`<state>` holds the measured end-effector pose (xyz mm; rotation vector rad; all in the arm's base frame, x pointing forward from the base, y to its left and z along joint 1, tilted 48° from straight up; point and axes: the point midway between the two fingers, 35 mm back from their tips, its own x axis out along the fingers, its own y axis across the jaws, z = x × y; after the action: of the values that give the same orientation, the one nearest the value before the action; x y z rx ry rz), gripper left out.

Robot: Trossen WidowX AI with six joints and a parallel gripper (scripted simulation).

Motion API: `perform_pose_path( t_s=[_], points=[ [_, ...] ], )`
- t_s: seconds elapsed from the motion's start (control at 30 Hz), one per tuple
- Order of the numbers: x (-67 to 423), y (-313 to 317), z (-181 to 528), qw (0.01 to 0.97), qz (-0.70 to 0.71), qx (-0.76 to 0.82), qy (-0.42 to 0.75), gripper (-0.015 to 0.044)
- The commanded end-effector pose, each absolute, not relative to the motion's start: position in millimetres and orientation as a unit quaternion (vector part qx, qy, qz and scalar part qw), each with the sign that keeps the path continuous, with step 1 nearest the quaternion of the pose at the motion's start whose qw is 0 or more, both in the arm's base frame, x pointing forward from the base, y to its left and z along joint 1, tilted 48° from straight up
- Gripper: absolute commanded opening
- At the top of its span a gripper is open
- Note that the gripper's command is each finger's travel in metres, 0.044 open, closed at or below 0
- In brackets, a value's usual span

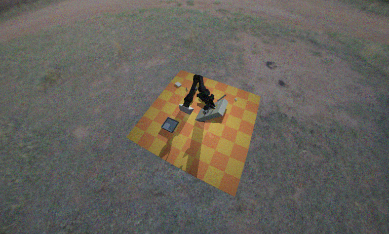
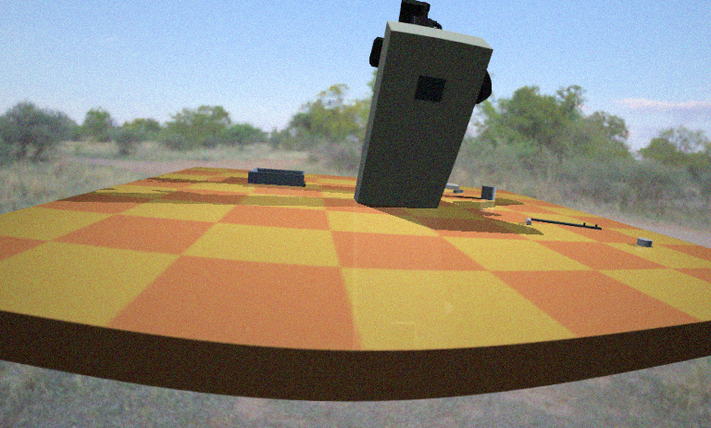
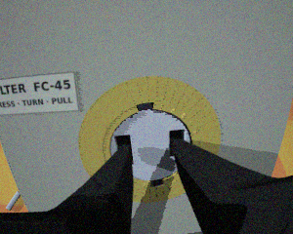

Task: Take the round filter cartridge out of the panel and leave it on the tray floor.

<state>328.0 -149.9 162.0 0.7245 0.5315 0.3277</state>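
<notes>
- The filter cartridge (image 3: 149, 139), a pale round disc, sits in the grey service panel (image 3: 186, 39), ringed by a yellow collar (image 3: 95, 131).
- A small dark notch (image 3: 146, 105) marks the collar's inner edge at 12 o'clock of the cartridge.
- The gripper (image 3: 149, 138) meets the cartridge face with its jaws narrowly parted; the two dark fingertips sit at about 9 and 3 o'clock on the disc, apparently in its two slots. Nothing is clamped between them.
- At 9 o'clock of the collar, a white label (image 3: 35, 93) on the panel reads "FILTER FC-45" over "PRESS · TURN · PULL".
- From the top view, the black arm (image 1: 197, 89) rises from its pale base (image 1: 186, 109), bends at a high elbow and slopes down onto the panel's slanted face.
- From the exterior view the panel shows its back as a tall block leaning to the right, with a dark square opening (image 2: 430, 88) near the top; the arm peeks out above and beside it.
- The tray (image 1: 169, 124), a dark square with a grey floor, lies well apart from the panel, at about 8 o'clock of the arm's base in the top view, on the orange-and-yellow checkered mat (image 1: 218, 159).
- A thin dark rod (image 2: 566, 223) and small grey pieces (image 2: 644, 242) lie on the mat to the panel's right in the exterior view.
</notes>
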Motion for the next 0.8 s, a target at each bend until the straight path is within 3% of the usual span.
perform_pose_path(
  t_s=[0.0,0.77],
  points=[
    [330.0,-149.1,160.3,0.888,0.155,0.349,0.257,0.0116],
    [338.3,-144.5,156.9,0.888,0.155,0.349,0.257,0.0116]
  ],
)
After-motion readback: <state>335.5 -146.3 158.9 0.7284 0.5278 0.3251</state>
